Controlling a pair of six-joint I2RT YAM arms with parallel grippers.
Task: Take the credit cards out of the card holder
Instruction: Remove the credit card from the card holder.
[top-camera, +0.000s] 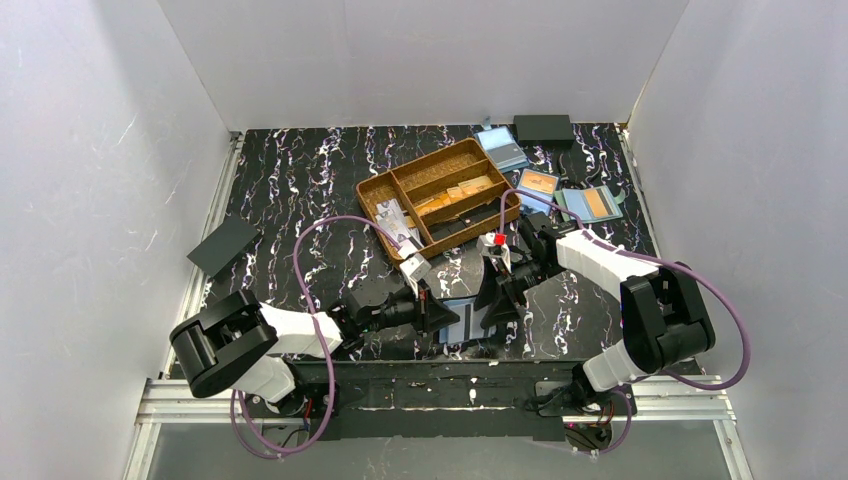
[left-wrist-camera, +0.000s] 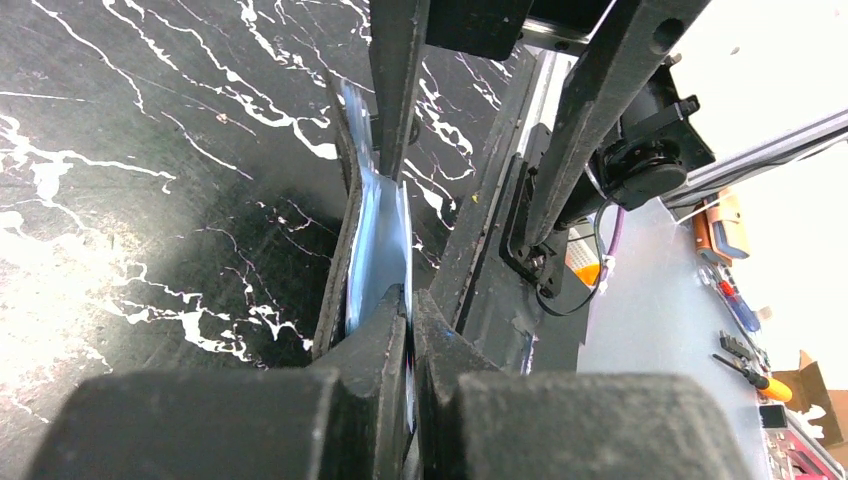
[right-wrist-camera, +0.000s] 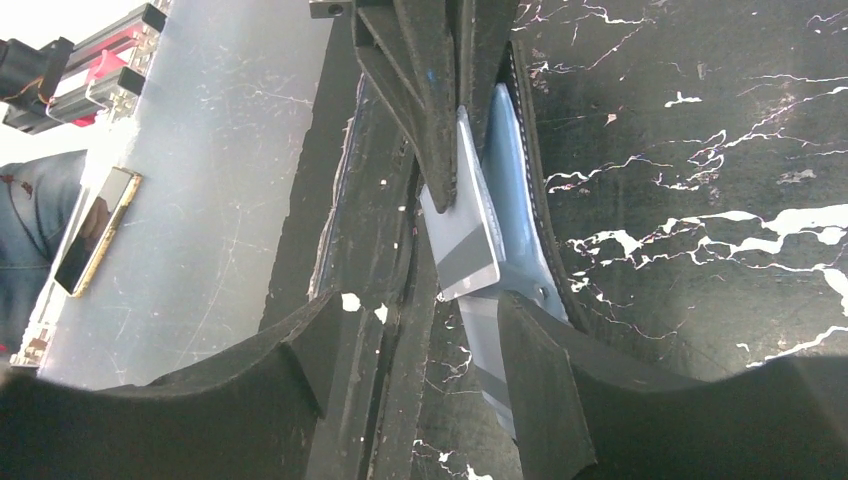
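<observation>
L gripper (left-wrist-camera: 410, 300) is clamped tight, jaws fully together on the edge of the small black bifold card holder (right-wrist-camera: 512, 170) w/ light-blue lining. The holder is held edge-on just above the black white-veined marble tabletop (top-camera: 290, 180).

R gripper (right-wrist-camera: 415, 310) faces it tip to tip. Its jaws are part open and grip nothing, w/ both fingers on the lining side of the card holder. The finger on the marble side sits just beside the lining (touching or not, can't tell).

A thin pale whitish plastic credit card (right-wrist-camera: 462, 225) w/ a grey band across its end sticks out of the holder. It lies btwn the R fingers and just ahead of the L fingertips. Whether the L pinch catches the card as well as the holder can't be told.

Writing: any print on the card or holder is too blurred to read.

Beyond both grippers, well apart from them, is a brown plastic compartment tray (top-camera: 430, 162) w/ orange-tan cards in it.
</observation>
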